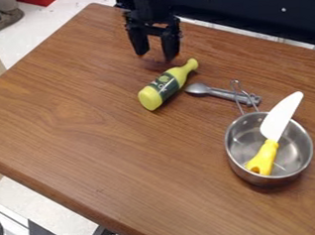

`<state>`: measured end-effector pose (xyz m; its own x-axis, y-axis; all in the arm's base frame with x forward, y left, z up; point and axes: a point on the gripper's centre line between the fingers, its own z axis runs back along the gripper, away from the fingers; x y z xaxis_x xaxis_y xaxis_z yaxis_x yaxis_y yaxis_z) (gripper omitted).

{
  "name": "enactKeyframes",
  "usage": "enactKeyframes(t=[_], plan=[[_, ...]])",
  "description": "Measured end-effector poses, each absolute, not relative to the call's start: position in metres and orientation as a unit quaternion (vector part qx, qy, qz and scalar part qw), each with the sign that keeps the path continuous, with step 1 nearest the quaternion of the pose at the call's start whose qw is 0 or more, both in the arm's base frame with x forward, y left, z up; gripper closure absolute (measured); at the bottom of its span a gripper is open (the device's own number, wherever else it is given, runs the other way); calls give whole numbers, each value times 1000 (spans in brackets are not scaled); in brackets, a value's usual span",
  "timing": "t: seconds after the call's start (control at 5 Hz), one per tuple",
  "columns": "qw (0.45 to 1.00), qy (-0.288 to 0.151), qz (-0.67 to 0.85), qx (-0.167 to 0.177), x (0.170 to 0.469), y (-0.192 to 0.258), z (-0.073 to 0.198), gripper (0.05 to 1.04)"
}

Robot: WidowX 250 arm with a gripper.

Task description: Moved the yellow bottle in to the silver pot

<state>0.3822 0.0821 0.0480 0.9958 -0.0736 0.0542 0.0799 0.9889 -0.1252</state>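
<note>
Step in hand, as I judge it: approach, before the pick. Gripper (156,55) hangs over the far part of the table (122,156), fingers apart, nothing between them. Bottle (166,85) lies on its side on the wood just nearer the camera than the gripper, neck pointing up and right in view, base down and left. Pot (291,154) sits to the right and nearer the camera, with a knife (272,137) lying across it. Next move: I need to bring the gripper over the bottle's body, turn it so the fingers straddle the width, lower and close. Round body may roll if I touch one side first. Spoon (218,92) lies beside the bottle, so I want clearance there. For the drop, the knife could block the bottle from settling.
</note>
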Motion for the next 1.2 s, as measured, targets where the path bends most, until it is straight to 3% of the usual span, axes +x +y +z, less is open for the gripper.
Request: enactKeyframes(t=[0.2,0.4,0.8,1.2], plan=[[995,-30,-44,-80,377,79,69,85],[994,-11,-61,-93,364,73,70,85],[989,-4,-117,-86,332,51,62,85],[991,-26,-113,-65,327,46,56,85]])
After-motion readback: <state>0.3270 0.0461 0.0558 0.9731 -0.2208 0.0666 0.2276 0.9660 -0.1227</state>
